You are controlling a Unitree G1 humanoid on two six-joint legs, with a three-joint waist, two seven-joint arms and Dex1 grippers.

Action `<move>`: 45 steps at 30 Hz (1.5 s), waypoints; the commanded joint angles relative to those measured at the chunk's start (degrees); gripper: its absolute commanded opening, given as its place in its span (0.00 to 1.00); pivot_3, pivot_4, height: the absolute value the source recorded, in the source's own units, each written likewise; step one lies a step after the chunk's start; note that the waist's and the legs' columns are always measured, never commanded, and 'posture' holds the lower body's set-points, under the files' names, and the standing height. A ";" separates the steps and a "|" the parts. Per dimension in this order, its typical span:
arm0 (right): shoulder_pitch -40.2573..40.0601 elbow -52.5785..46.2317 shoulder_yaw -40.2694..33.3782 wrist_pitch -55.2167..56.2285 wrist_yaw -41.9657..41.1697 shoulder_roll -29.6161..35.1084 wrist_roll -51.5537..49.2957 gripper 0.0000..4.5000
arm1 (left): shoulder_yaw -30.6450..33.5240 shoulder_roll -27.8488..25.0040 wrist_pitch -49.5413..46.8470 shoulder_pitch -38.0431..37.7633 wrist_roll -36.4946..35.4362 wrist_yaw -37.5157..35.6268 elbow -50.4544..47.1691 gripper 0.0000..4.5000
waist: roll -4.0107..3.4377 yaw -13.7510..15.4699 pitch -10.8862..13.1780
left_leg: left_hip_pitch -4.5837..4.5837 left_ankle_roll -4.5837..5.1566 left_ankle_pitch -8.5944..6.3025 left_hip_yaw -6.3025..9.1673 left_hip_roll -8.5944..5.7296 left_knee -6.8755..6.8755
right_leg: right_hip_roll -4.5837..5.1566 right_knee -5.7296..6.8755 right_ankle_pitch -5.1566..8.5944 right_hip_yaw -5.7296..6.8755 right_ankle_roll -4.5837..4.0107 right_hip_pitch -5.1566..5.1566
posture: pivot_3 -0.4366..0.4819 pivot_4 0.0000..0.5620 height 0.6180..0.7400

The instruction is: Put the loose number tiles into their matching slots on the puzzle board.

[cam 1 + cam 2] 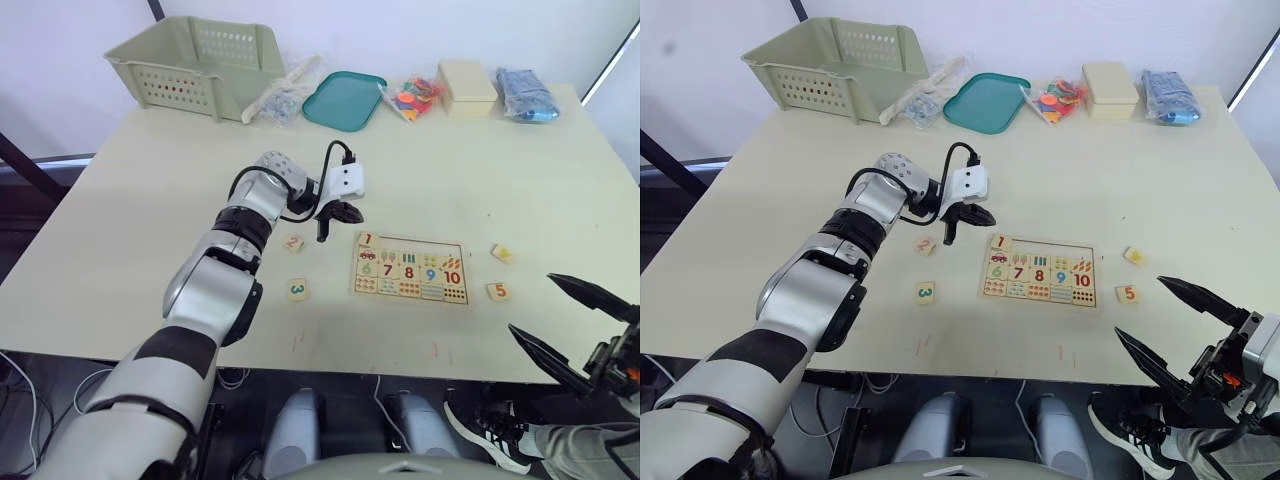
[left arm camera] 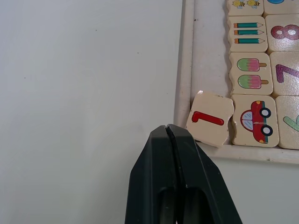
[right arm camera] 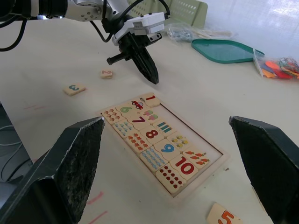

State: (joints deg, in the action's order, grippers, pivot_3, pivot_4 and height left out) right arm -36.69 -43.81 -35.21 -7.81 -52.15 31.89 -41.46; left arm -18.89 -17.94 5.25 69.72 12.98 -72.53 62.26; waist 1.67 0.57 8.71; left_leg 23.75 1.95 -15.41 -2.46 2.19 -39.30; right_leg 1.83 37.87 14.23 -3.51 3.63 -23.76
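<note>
The puzzle board (image 2: 183, 56) lies on the table in front of me. Its top row of slots (image 1: 425, 246) is bare except at the left end. There tile 1 (image 2: 210, 117) lies askew, one edge riding on the frame. My left gripper (image 1: 325, 228) is shut and empty, its tips just left of that corner. Tile 2 (image 1: 293, 243) and tile 3 (image 1: 297, 289) lie left of the board. Tile 5 (image 1: 498, 291) and another tile (image 1: 502, 253) lie to its right. My right gripper (image 1: 1139, 307) hangs open above the table's near right part.
Along the far edge stand a green basket (image 1: 195, 60), a teal tray (image 1: 343, 100), a bag of coloured pieces (image 1: 415, 97), a cream box (image 1: 467, 85) and a blue bag (image 1: 526, 93). The table's front edge (image 1: 330, 365) runs just below the tiles.
</note>
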 commanded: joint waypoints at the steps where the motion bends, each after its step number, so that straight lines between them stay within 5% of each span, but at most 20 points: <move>1: -0.17 -1.50 -0.42 0.93 0.31 -0.02 -0.44 1.00 | -0.52 -0.13 0.27 -0.04 0.57 -0.58 -0.41 0.01 | 0.00 0.01 0.00 | 0.00 0.00 0.00 0.00 0.00 0.00 | 0.00 0.00 0.00 0.00 0.00 0.00 | 0.48 0.27 1.00; 45: -0.25 -1.32 0.08 1.72 0.55 -0.46 0.12 1.00 | -1.37 -0.19 -0.70 -2.00 0.97 -5.79 -3.40 0.01 | 0.00 0.08 0.00 | 0.00 0.00 0.00 0.01 0.00 0.00 | 0.00 0.00 0.00 0.00 0.00 0.00 | 0.48 0.27 1.00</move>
State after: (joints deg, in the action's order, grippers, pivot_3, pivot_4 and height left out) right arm -36.78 -43.82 -34.65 -7.24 -51.82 31.55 -40.93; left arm -20.34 -17.96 4.57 67.39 14.33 -77.79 61.15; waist 1.67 0.65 8.71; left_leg 23.75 1.95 -15.41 -2.45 2.19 -39.30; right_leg 1.83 37.87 14.23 -3.51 3.62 -23.76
